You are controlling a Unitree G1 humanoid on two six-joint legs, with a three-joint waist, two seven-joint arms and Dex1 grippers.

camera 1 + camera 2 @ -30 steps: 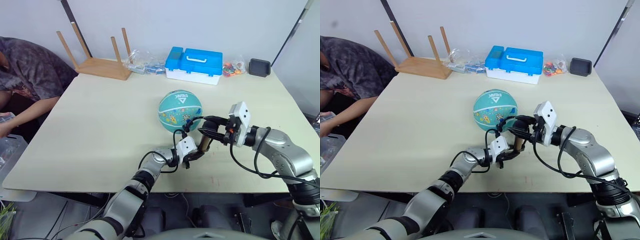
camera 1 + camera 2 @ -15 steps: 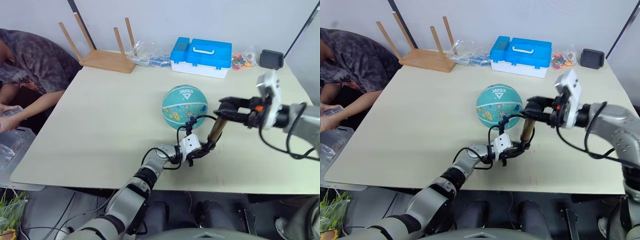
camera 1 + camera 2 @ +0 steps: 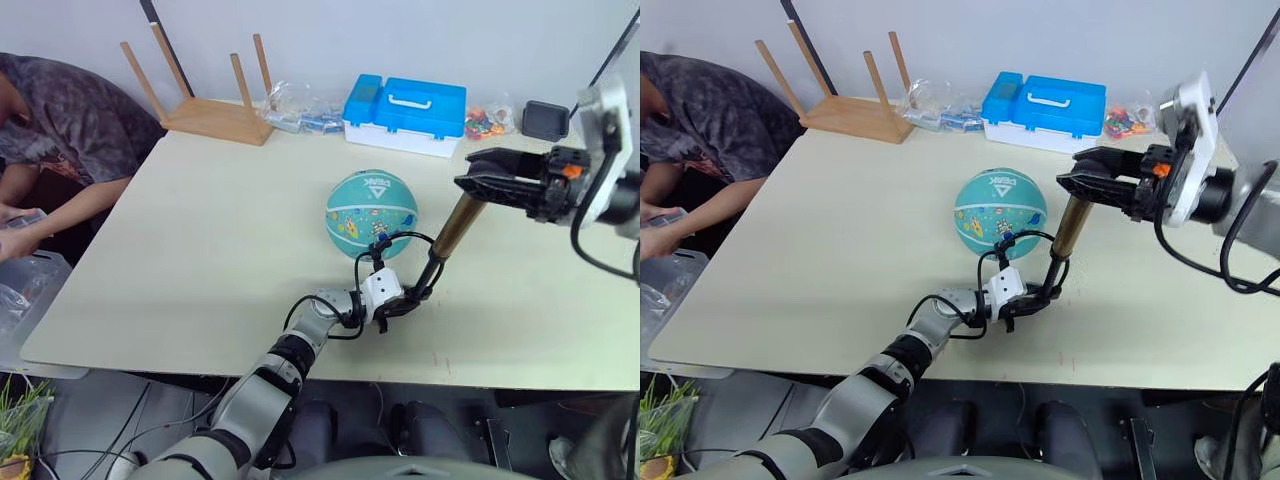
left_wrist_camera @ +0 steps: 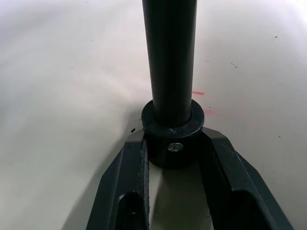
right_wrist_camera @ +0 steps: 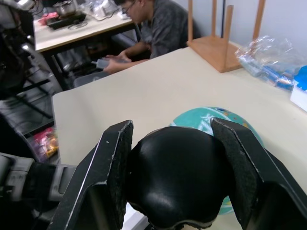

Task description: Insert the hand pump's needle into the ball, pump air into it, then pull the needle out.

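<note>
The ball (image 3: 371,212) sits on the tabletop (image 3: 200,240) near its middle, white lettering facing up and away. Just to its near right the hand pump (image 3: 448,238) stands tilted, its foot on the tabletop and its bronze-gold cylinder leaning up to the right, apart from the ball.

The left tool (image 3: 398,303) lies low on the tabletop at the pump's foot. The left wrist view gives the detail the head views lack: its two black fingers (image 4: 130,191) are clamped on either side of the pump's black end cap, which bears a small screw, with the dark tube rising from it.

The right tool (image 3: 497,184) is raised above the tabletop at the pump's top end. The right wrist view shows its pads (image 5: 111,181) pressed against both sides of the rounded black handle, with the ball beyond it and a person (image 5: 158,24) seated beyond the table's edge.

A thin black hose (image 3: 1020,238) loops from the pump's base up to the ball's near side; the needle itself is too small to make out, though it seems to meet the ball there.
</note>
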